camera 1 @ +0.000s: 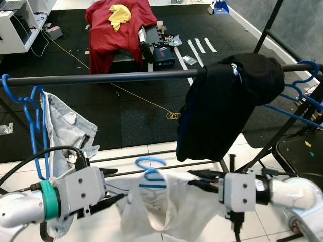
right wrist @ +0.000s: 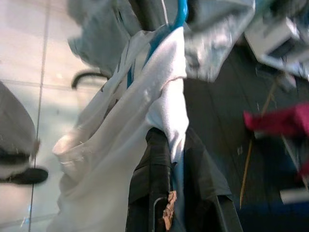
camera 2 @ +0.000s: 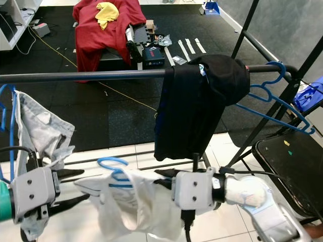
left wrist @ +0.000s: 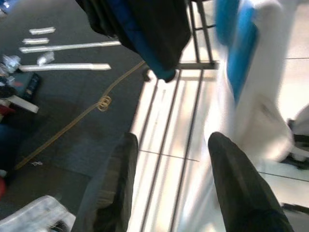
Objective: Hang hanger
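Note:
A blue hanger (camera 1: 150,162) carrying a white garment (camera 1: 161,206) hangs low in front of me, well under the dark clothes rail (camera 1: 101,78). My right gripper (camera 1: 196,180) is shut on the white garment's right side; the cloth runs between its fingers (right wrist: 145,193). My left gripper (camera 1: 113,186) is open just left of the garment's edge, not touching it. Its two fingers (left wrist: 118,179) stand well apart, and the hanger (left wrist: 241,58) lies beyond them.
On the rail hang a black garment (camera 1: 222,106), an empty blue hanger (camera 1: 303,91) at the right end, and blue hangers (camera 1: 15,93) with grey jeans (camera 1: 65,126) at the left. A black chair (camera 1: 303,151) stands right. A red cloth (camera 1: 113,30) lies further back.

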